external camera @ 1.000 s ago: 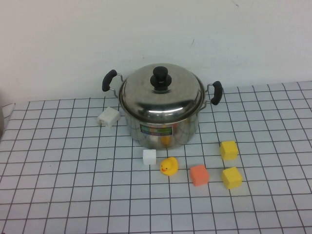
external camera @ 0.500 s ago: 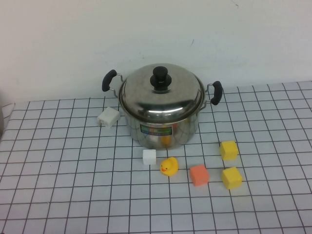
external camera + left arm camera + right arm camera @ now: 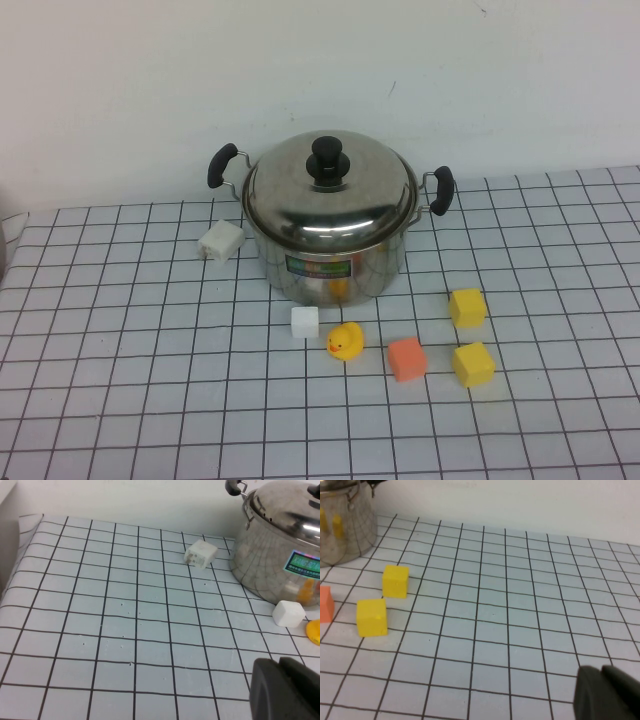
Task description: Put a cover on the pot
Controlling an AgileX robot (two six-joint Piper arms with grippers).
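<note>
The steel pot (image 3: 330,265) stands at the back middle of the checked table, with black side handles and a green-red label (image 3: 318,267). The domed steel lid (image 3: 330,195) with its black knob (image 3: 327,160) sits on the pot. Neither arm shows in the high view. The left wrist view shows the pot (image 3: 270,565) with the lid (image 3: 290,515) on it, far from my left gripper (image 3: 282,687), whose dark fingers are together and hold nothing. My right gripper (image 3: 605,692) is shut and empty over bare table, with the pot's wall (image 3: 345,530) far off.
In front of the pot lie a white block (image 3: 305,322), a yellow duck (image 3: 346,341), an orange block (image 3: 407,358) and two yellow blocks (image 3: 467,307) (image 3: 473,364). Another white block (image 3: 221,240) lies left of the pot. A white wall stands close behind.
</note>
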